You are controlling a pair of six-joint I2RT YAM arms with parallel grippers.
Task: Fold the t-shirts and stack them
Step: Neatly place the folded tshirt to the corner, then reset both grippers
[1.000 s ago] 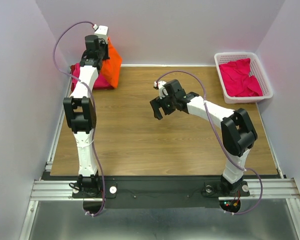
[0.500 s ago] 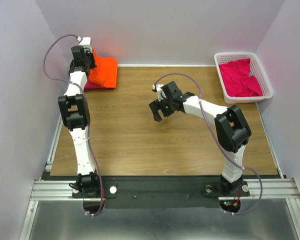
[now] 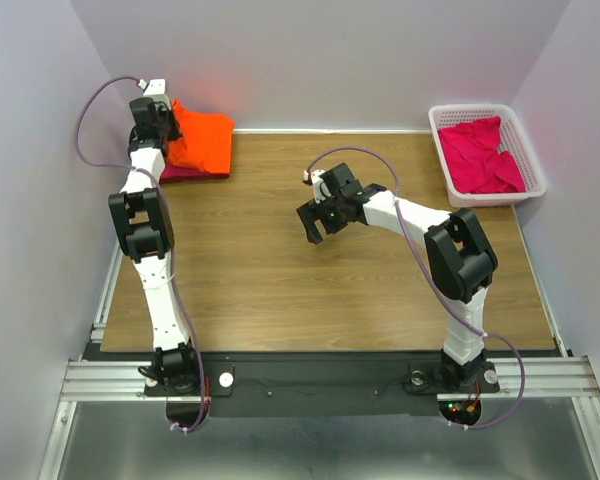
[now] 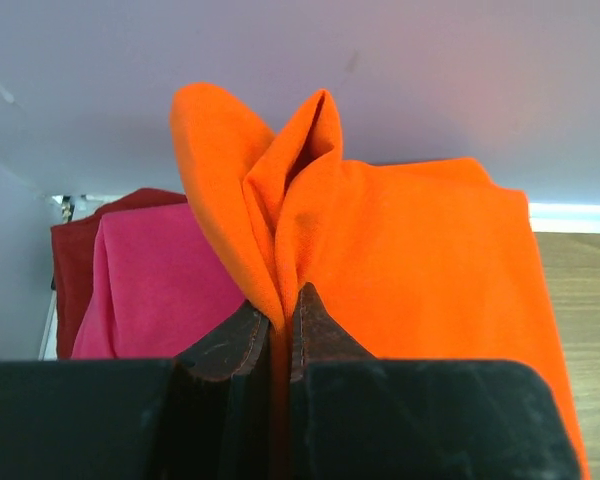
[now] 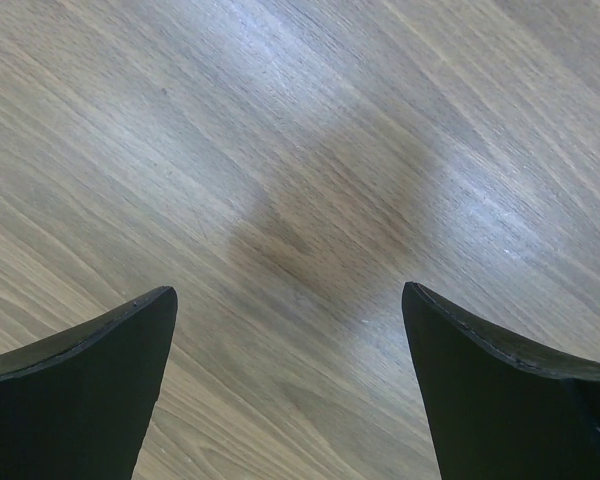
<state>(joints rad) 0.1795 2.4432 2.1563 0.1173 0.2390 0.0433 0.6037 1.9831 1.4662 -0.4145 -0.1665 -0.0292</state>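
The folded orange t-shirt lies at the table's far left corner on top of a folded magenta-pink t-shirt. My left gripper is shut on a bunched edge of the orange t-shirt, the cloth pinched between its fingers; pink cloth shows beneath to the left. More magenta-pink t-shirts lie crumpled in the white basket. My right gripper hangs open over the middle of the table, with only bare wood between its fingers.
The white lattice basket stands at the far right corner. Grey walls close in the table at the back and both sides. A dark red cloth edge shows under the pink shirt.
My left arm has swung left and down towards the back corner, laying the orange t-shirt flat onto the pink one. The right arm has barely shifted.
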